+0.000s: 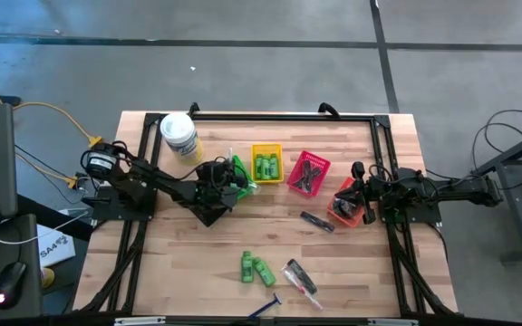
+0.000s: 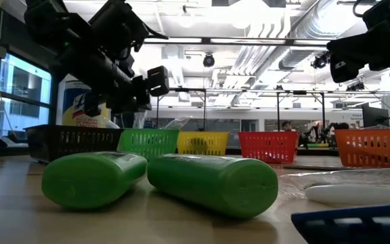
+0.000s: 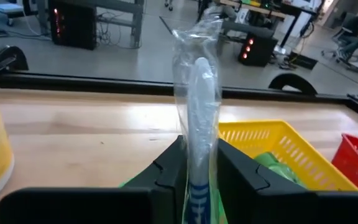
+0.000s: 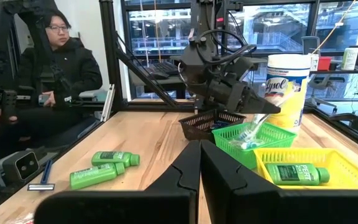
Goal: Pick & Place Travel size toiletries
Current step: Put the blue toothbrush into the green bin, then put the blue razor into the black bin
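Observation:
My left gripper (image 3: 199,149) (image 1: 231,181) hovers over the green basket (image 1: 243,172) (image 4: 253,140), shut on a slim clear tube (image 3: 197,81) with a white and blue piece inside. Two green bottles (image 1: 256,269) (image 2: 215,183) lie on their sides near the table's front edge, beside a clear packet (image 1: 299,276) and a blue razor (image 1: 265,308). A black comb (image 1: 315,220) lies flat near the orange basket (image 1: 344,206). My right gripper (image 4: 201,165) (image 1: 356,188) waits shut at the table's right, holding nothing. My left gripper pinches the clear tube between its two fingers, on the wrapper's sides (image 3: 199,168). The fingers come in nearly level from the table's left. The tube sticks out past the fingertips, and its slanting end (image 4: 255,126) points up above the green basket.
A row of baskets stands across the table's middle: black (image 4: 207,124), green, yellow (image 1: 266,163) with green bottles in it, red (image 1: 308,172) with combs. A white tub (image 1: 179,136) stands at the far left. A person (image 4: 55,62) sits beyond the table.

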You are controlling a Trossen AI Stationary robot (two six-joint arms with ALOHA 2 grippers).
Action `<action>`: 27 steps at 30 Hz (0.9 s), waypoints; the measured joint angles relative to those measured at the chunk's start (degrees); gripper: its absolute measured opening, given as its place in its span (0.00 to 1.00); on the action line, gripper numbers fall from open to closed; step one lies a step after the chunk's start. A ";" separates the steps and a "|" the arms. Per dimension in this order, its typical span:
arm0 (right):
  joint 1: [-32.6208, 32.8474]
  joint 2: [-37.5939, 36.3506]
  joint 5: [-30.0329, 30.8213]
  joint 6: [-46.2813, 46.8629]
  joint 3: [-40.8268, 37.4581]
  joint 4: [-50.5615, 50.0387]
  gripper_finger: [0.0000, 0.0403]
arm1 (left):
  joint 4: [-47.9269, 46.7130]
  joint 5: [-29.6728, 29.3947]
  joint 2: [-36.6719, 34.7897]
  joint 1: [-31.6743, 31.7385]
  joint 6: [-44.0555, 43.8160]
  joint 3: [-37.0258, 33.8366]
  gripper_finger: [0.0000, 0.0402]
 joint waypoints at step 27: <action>0.00 0.01 0.00 0.48 0.00 -0.03 0.01 | 1.06 -16.65 -11.71 -15.62 48.15 2.47 0.32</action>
